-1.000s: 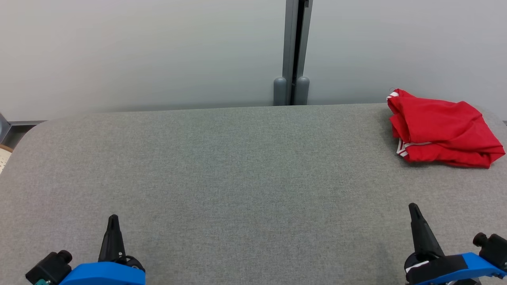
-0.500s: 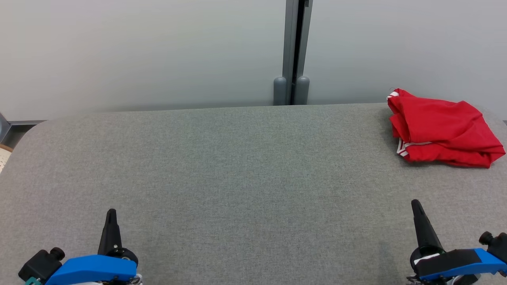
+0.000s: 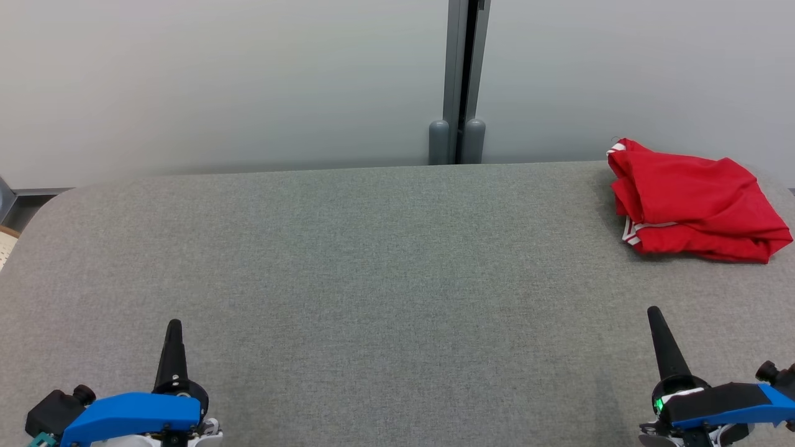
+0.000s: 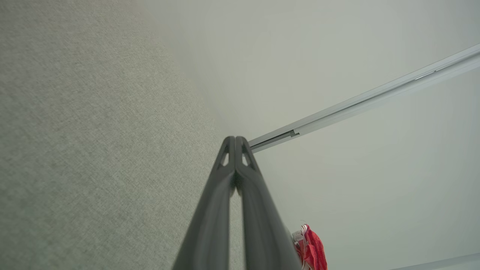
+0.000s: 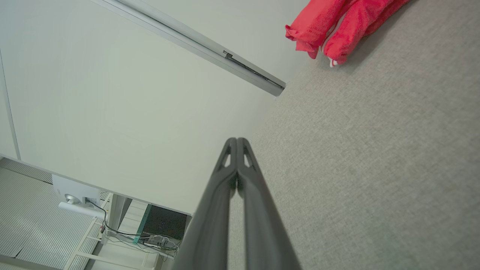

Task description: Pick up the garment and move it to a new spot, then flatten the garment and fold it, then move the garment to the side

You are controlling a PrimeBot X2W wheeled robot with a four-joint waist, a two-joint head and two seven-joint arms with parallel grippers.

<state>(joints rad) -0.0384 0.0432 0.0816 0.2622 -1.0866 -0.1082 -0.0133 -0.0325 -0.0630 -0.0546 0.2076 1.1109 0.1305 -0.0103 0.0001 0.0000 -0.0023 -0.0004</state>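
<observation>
In the head view, our left gripper (image 3: 174, 324) sits at the lower left and our right gripper (image 3: 653, 310) at the lower right. Each shows as a single dark spike over the grey table (image 3: 385, 279). The red garment (image 3: 695, 202) lies in the upper right of the frame, near the table's right edge. It is a loose, layered bundle with white trim showing, well apart from both grippers.

In the left wrist view, our two fingers are pressed together at the tips with nothing between them. The garment (image 4: 313, 249) shows as a small red patch at the lower right, beyond the fingers.

In the right wrist view, the fingers likewise meet at the tips and carry nothing. The garment (image 5: 330, 26) sits in the upper right corner, on the table.

We judge this fits two stages: a bundle waiting to be picked up, or a folded one already set aside. The folds look rough rather than crisp, but that does not settle it. Cloth this soft would likely sag and open if pinched by one layer. Lying so close to the edge, it could also slide off under any push to the right.
</observation>
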